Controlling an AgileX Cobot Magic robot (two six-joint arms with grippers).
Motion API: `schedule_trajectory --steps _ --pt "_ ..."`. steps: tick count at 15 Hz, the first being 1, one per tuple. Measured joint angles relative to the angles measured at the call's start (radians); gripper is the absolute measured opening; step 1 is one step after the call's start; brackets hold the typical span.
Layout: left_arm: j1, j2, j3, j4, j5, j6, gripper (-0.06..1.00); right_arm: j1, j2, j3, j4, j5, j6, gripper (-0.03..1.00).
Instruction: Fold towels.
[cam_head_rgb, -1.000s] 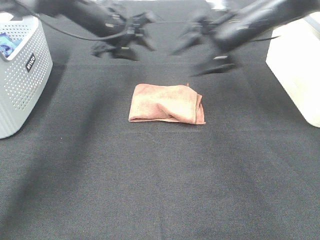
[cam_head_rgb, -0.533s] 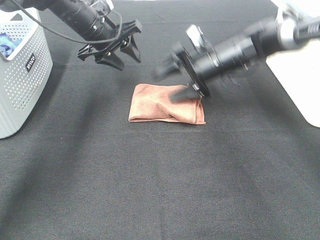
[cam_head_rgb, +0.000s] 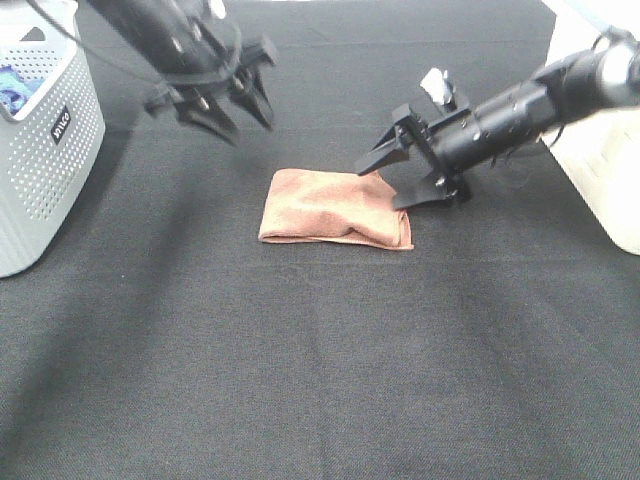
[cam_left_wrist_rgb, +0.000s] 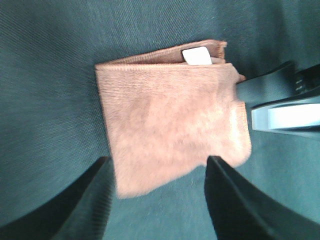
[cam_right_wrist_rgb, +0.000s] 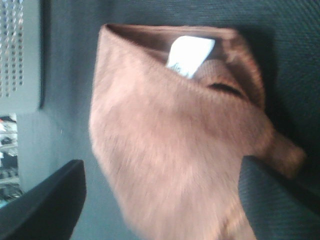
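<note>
1. The right claw is spread wide and holds nothing. A second ago it was a blur high at the back of the desk. Now it sits low at the right end of the towel, with its far finger by the back corner and the other by the near side of that end.
2. The left wrist view shows one of those dark fingers right against the towel's edge. I cannot tell whether it is pressing on it.
3. The left claw is also open and empty. It hangs behind the towel's left end, well clear of the cloth. In the last half second it has drifted a little further to the left.
4. The towel lies in the middle of the desk as a small folded rectangle and has scarcely shifted through all this. Its right end is lumpy, and a white label pokes out between the layers there.
5. To me, the right claw's arrival looks like the start of a grab at that untidy end, either to square it up or to make another fold. The left claw seems to be waiting.
6. Further out, the perforated basket stands at the left edge and a pale box at the right.
</note>
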Motion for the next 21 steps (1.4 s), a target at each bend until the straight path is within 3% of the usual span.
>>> schedule_trajectory --steps 2,3,5,10,13,18,19,21 --pt "0.000 -0.089 0.000 0.073 0.074 0.000 0.53 0.000 -0.106 0.000 -0.109 0.065 0.099 0.79" --pt "0.000 -0.089 0.000 0.073 0.074 0.000 0.53 0.000 -0.106 0.000 -0.109 0.065 0.099 0.79" --pt "0.000 -0.168 0.000 0.151 0.124 0.000 0.53 0.000 -0.199 0.000 -0.186 0.150 0.155 0.79" --pt "0.000 -0.402 0.033 0.330 0.135 -0.050 0.53 0.001 -0.505 0.033 -0.442 0.170 0.333 0.79" --pt "-0.001 -0.630 0.273 0.402 0.135 -0.060 0.53 0.001 -0.720 0.161 -0.553 0.172 0.389 0.79" --pt "-0.001 -1.092 0.821 0.408 0.093 -0.087 0.53 0.001 -1.154 0.541 -0.614 0.173 0.402 0.79" --pt "-0.001 -1.092 0.821 0.408 0.093 -0.087 0.53 0.001 -1.154 0.541 -0.614 0.173 0.402 0.79" --pt "-0.001 -1.256 1.006 0.409 0.075 -0.088 0.53 0.001 -1.313 0.712 -0.650 0.129 0.402 0.79"
